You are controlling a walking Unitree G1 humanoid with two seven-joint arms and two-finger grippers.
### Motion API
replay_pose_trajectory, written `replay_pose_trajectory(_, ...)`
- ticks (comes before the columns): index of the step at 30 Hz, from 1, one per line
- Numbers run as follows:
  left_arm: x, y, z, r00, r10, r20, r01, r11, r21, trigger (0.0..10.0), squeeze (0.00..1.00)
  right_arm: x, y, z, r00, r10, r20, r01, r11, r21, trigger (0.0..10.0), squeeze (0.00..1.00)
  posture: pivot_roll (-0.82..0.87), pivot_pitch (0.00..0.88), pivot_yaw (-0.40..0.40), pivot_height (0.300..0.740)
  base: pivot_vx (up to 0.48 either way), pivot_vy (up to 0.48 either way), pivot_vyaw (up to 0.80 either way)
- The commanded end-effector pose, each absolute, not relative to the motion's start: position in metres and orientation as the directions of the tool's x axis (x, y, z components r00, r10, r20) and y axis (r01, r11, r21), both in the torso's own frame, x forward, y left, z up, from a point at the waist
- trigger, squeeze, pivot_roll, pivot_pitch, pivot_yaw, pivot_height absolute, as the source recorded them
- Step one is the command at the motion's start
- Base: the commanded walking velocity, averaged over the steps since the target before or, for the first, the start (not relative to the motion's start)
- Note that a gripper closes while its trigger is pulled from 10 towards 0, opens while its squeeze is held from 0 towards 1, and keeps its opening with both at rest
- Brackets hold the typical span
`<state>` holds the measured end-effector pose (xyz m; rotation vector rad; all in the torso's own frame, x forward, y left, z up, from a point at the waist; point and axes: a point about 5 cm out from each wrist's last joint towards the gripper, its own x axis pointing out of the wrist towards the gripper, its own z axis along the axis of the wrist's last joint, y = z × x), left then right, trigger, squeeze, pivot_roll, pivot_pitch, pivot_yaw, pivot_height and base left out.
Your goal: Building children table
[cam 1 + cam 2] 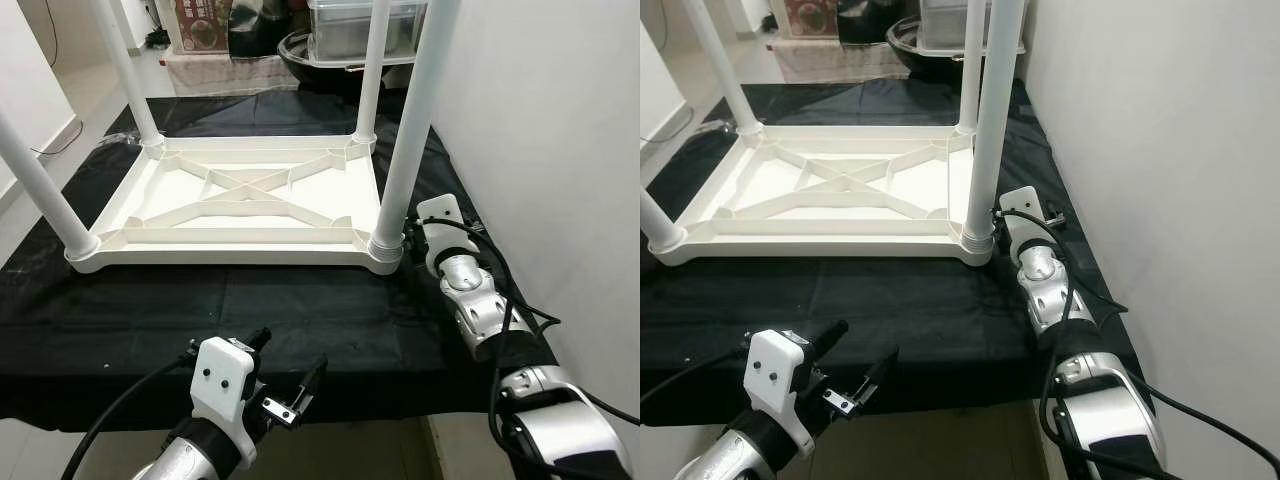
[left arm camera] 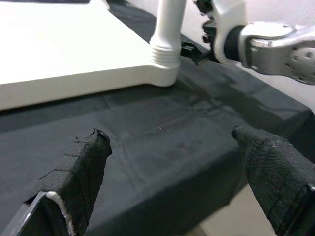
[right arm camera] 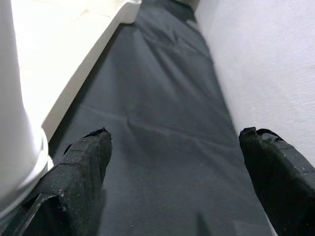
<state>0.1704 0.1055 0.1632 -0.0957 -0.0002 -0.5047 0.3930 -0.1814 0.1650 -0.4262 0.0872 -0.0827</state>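
Four legs stand in the upturned tabletop (image 1: 240,195), so assembly looks nearly finished; right gripper (image 3: 172,162) spread beside the near-right leg (image 1: 405,140), left gripper (image 2: 172,182) spread, hovering.

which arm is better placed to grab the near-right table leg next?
Right. The right gripper sits open beside the base of the near-right leg, on the black cloth. The left gripper, also open, hangs at the cloth's near edge, well short of the upturned tabletop.
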Motion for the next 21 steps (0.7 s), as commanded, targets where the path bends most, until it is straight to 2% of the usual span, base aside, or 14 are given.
replay_pose_trajectory(1,0.167,0.104,0.164,0.873,-0.488,0.012,0.487,0.869,-0.085,10.0,0.0,0.393,-0.174,0.161,0.995,-0.069,-0.071,0.034,0.911,-0.411,10.0,0.0,0.12,0.207,0.023,0.74,0.0,0.0,0.0)
replay_pose_trajectory(9,0.157,0.106,0.173,0.874,-0.485,0.006,0.484,0.871,-0.085,10.0,0.0,0.398,-0.162,0.161,0.998,0.04,-0.056,-0.058,0.929,-0.366,10.0,0.0,0.14,0.253,0.043,0.74,0.0,0.0,0.0)
replay_pose_trajectory(12,0.156,0.107,0.177,0.876,-0.481,0.009,0.48,0.873,-0.084,10.0,0.0,0.398,-0.157,0.159,0.991,0.121,-0.056,-0.133,0.934,-0.332,10.0,0.0,0.15,0.267,0.052,0.74,0.0,0.0,0.0)
replay_pose_trajectory(21,0.155,0.107,0.183,0.877,-0.48,0.015,0.48,0.874,-0.076,10.0,0.0,0.399,-0.161,0.158,0.989,0.124,-0.079,-0.144,0.922,-0.358,10.0,0.0,0.16,0.276,0.058,0.74,0.0,0.0,0.0)
